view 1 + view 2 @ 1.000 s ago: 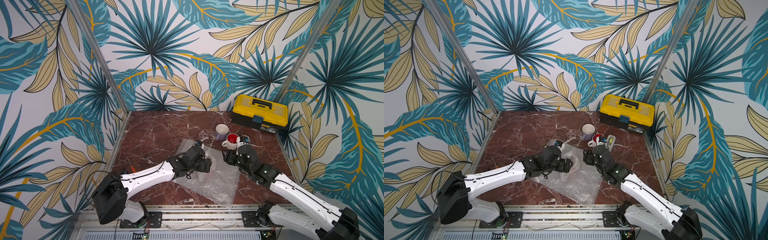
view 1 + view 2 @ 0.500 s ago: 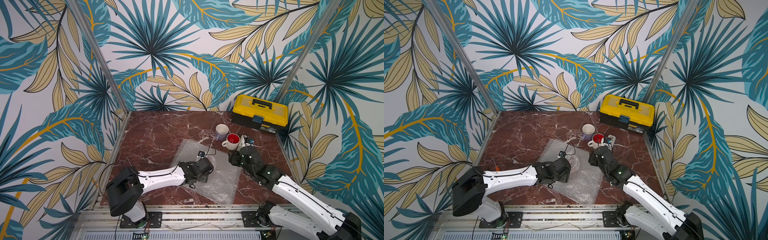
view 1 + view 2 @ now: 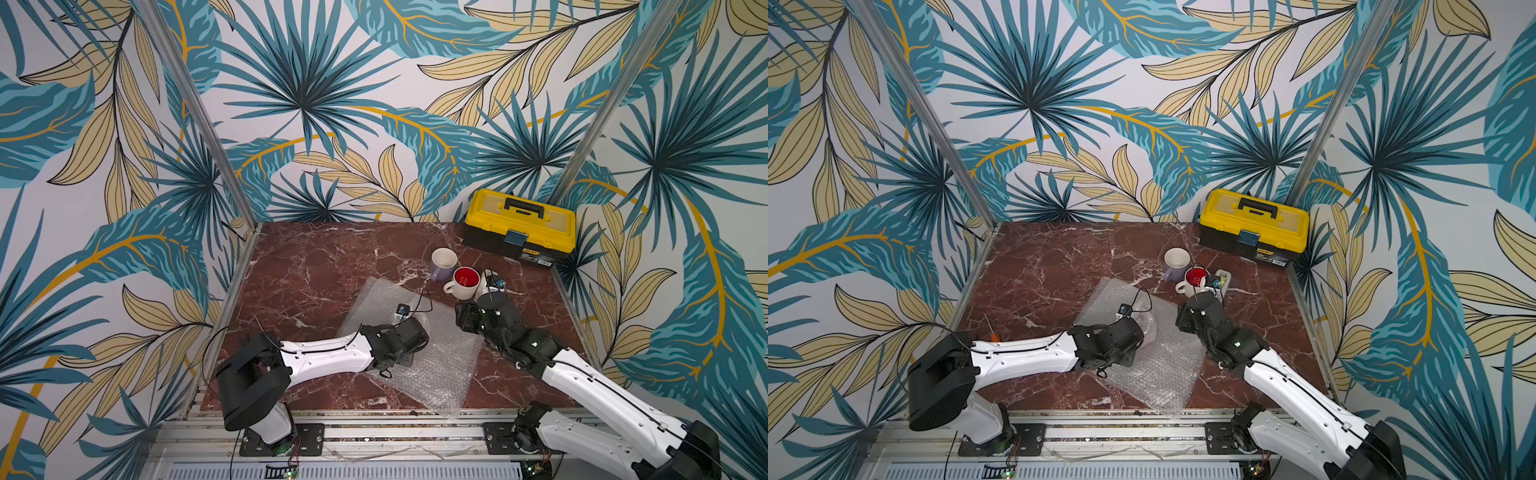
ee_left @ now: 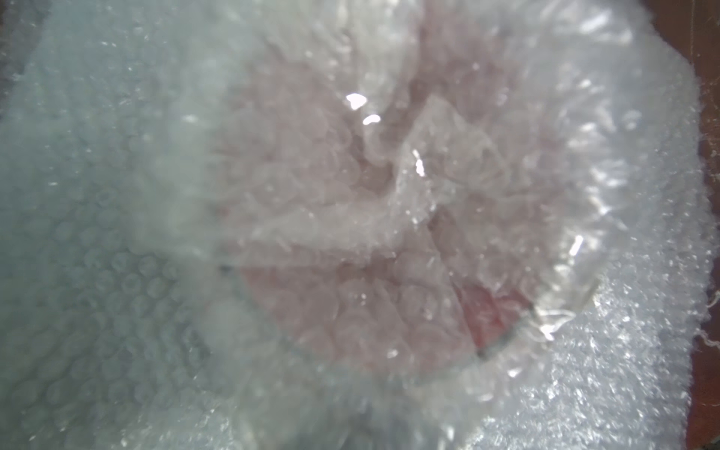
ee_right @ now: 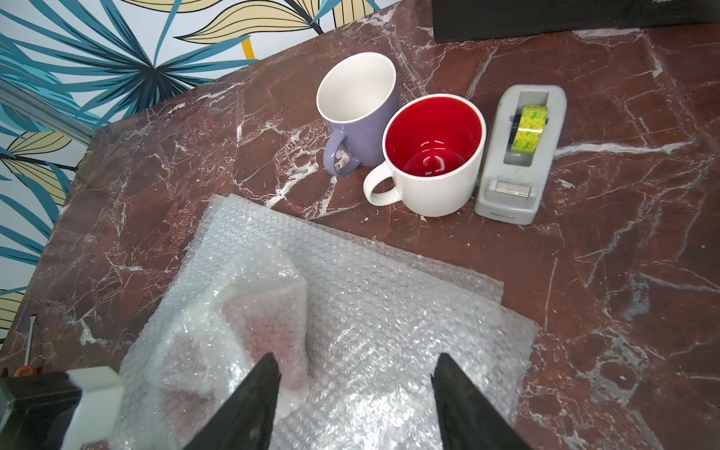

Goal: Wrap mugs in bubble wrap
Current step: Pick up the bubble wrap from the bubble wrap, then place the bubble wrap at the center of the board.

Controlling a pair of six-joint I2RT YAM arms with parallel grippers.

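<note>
Nearest me, the front edge of the bench point(image 3: 332, 399) meets the metal rail. One corner of the bubble wrap point(image 3: 436, 365) reaches right up to that edge, and bare marble lies open on either side of the sheets. My left gripper point(image 3: 415, 332) hangs low over the wrap's left half. Its camera is so close that only crinkled plastic fills the view, so I cannot tell whether the jaws stand apart or together. Under it sits a lumpy bundle point(image 5: 265, 319) of folded wrap, and a dull pink shows through the bubbles. The colour is strongest where the red mug point(image 4: 495, 315) lies behind a thinner layer. My right gripper point(image 5: 355, 358) hovers just beside that bundle over flat wrap, jaws wide apart with nothing between them. Both fingertips are higher than the bundle and clear of it. The wrap is whitish and translucent, at least two sheets stacked askew with their far edges offset. Past a strip of bare bench the white mug point(image 5: 436, 191), red inside, stands upright. The lavender mug point(image 5: 362, 117) is close against it behind, and a grey tape dispenser point(image 5: 518, 156) is just beside it on the right. The bench's far left is open up to the wall, and a yellow toolbox point(image 3: 519, 226) fills the far right corner.
</note>
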